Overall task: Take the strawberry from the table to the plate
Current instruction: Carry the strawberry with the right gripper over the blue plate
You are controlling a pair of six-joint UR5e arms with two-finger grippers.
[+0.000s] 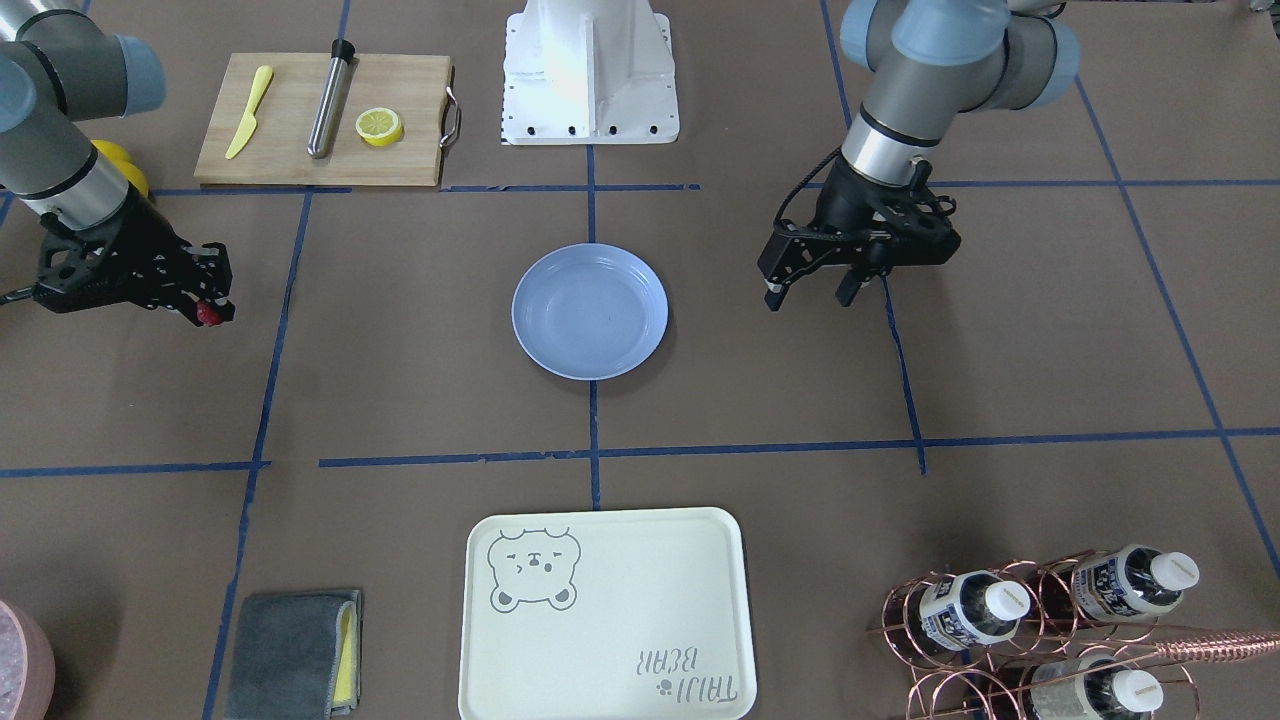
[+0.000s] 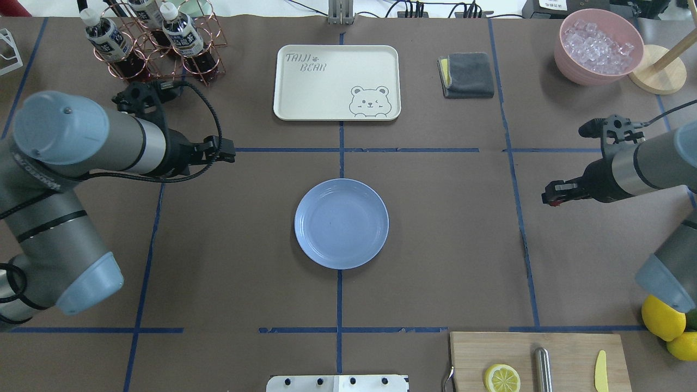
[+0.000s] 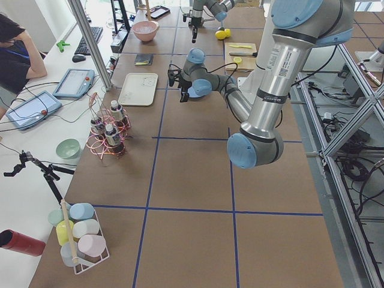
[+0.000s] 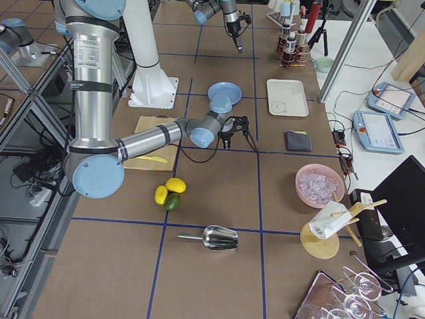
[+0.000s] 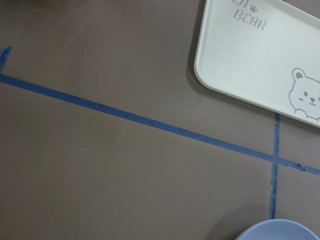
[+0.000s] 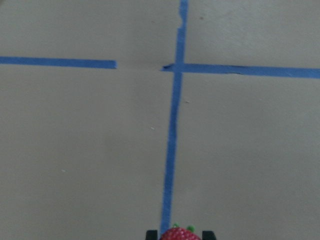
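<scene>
The strawberry (image 1: 208, 314) is a small red berry pinched between the fingertips of my right gripper (image 1: 212, 306), which is shut on it above the brown table (image 1: 400, 380), on the right side. In the right wrist view the strawberry (image 6: 177, 234) peeks up at the bottom edge, over a blue tape line. Overhead, the right gripper (image 2: 551, 198) is well to the right of the empty pale blue plate (image 2: 341, 223). The plate (image 1: 590, 312) lies at the table's centre. My left gripper (image 1: 810, 292) hangs open and empty, left of the plate.
A wooden cutting board (image 1: 400, 150) with a lemon half (image 1: 380, 126), a yellow knife and a metal rod lies near the robot base. The cream bear tray (image 1: 640, 560), a grey cloth (image 1: 290, 655), a bottle rack (image 1: 1040, 630), an ice bowl (image 2: 598, 46) and whole lemons (image 2: 664, 318) ring the table.
</scene>
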